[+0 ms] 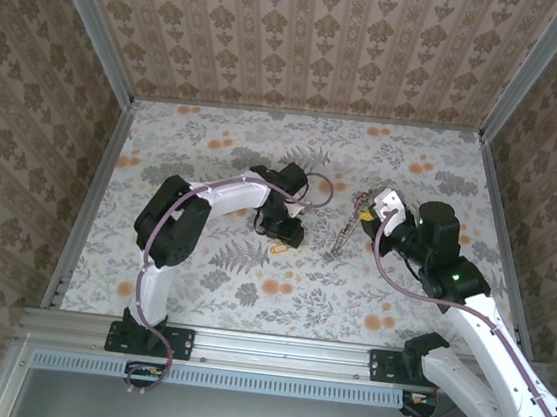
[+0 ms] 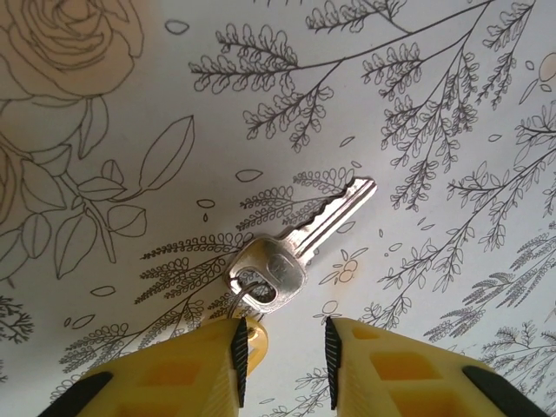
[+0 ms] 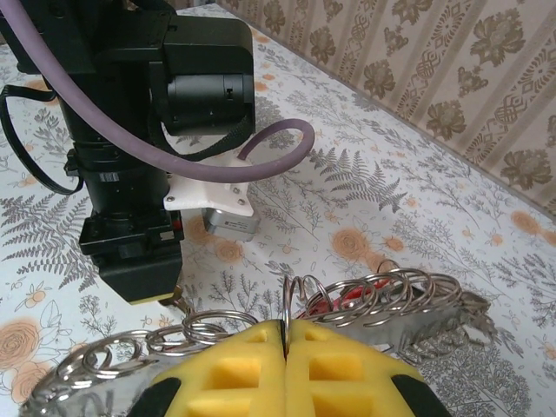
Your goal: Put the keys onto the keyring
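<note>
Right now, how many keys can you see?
1 clear: silver key lying on the table, just ahead of the left gripper. Red bits among the ring chain pinched by the right gripper may be more keys; can't tell.

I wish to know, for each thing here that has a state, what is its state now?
left tool: open, jaws apart
right tool: shut on the keyring
keyring: chain of rings, one ring pinched
silver key: lying flat on the table, ungripped

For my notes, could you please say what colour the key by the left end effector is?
The key is silvery metal; clearest in the left wrist view.
</note>
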